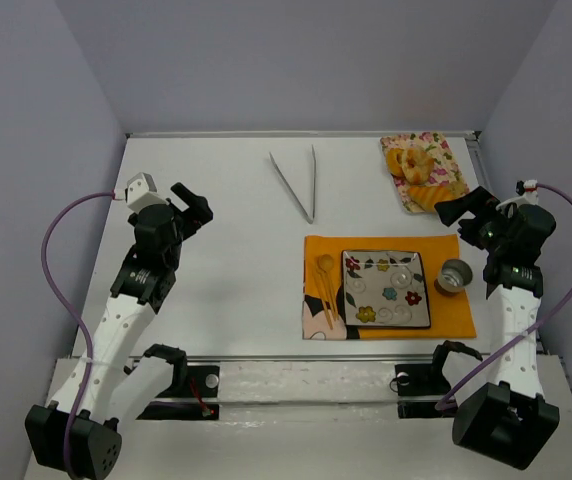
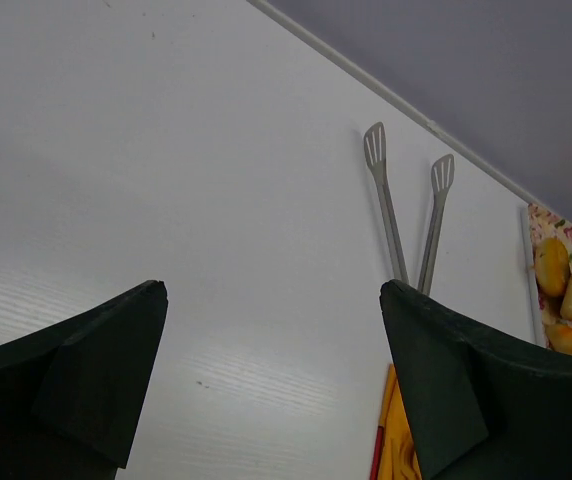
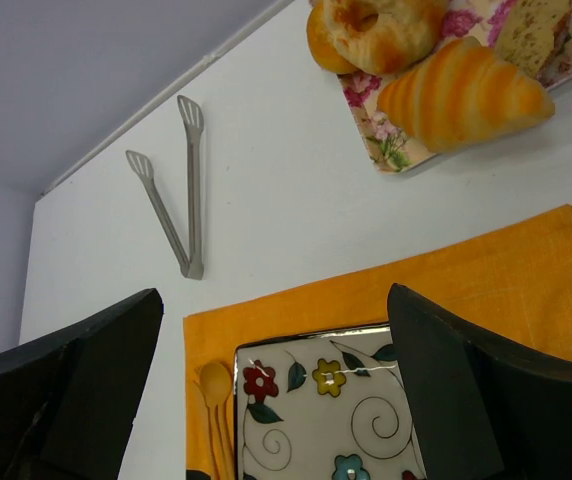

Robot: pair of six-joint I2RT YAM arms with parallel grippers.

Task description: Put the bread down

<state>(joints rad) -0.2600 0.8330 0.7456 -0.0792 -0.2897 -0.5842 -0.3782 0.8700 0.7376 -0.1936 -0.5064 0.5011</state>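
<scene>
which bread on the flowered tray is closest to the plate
The long ridged orange loaf, at the tray's edge facing the plate; the pale ring-shaped bun lies farther back.

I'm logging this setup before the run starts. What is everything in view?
table: 1, white, under everything
tongs: 1, silver, far centre, lying spread
tray: 1, floral, far right corner
the bread: 1, pale golden ring, on the tray
ridged loaf: 1, orange, on the tray's near side
smaller bun: 1, deeper orange, beside the bread
placemat: 1, orange, near right
plate: 1, square, floral, on the placemat
spoon: 1, yellow, left of the plate
cup: 1, metallic, right of the plate
left hand: 1, black, open, over bare table
right hand: 1, black, open, holding nothing
</scene>
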